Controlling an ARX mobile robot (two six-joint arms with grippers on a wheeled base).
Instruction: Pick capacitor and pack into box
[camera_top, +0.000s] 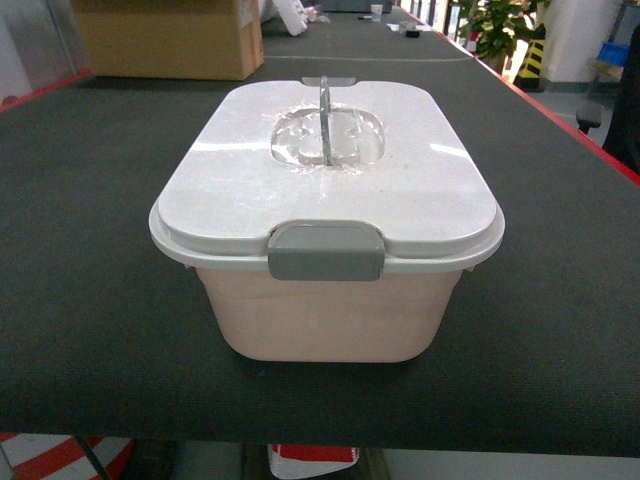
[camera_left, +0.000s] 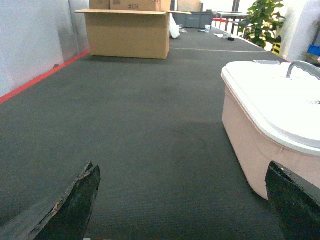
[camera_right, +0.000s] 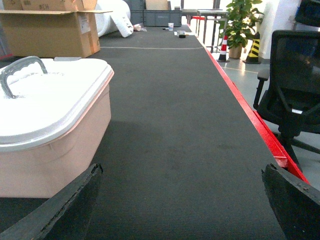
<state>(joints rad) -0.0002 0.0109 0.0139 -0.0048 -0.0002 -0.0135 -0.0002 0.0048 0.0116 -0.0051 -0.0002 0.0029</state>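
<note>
You have the box (camera_top: 325, 300) sitting square in front of you on the dark mat (camera_top: 90, 300), its long axis running away from the head camera. The white lid (camera_top: 320, 180) is on, and the near grey latch (camera_top: 325, 250) is folded down over the rim; the grey handle (camera_top: 325, 115) stands upright over the clear recess in the middle of the lid. No capacitor shows in any view, so you cannot tell where it is. Your left gripper (camera_left: 182, 210) is spread wide and grasps nothing: its two dark fingers (camera_left: 75, 205) sit at the bottom corners of the left wrist view, over bare mat, with the box just to its right. Your right gripper (camera_right: 182, 210) is likewise released and holds nothing, low over the mat with the box just to its left. Neither gripper touches the box, and neither shows in the head view. A cardboard carton (camera_top: 170, 38) stands at the far left of the mat, a potted plant (camera_top: 497, 25) at the far right, and a black chair (camera_right: 295, 85) beside the red table edge (camera_right: 250, 110).
</note>
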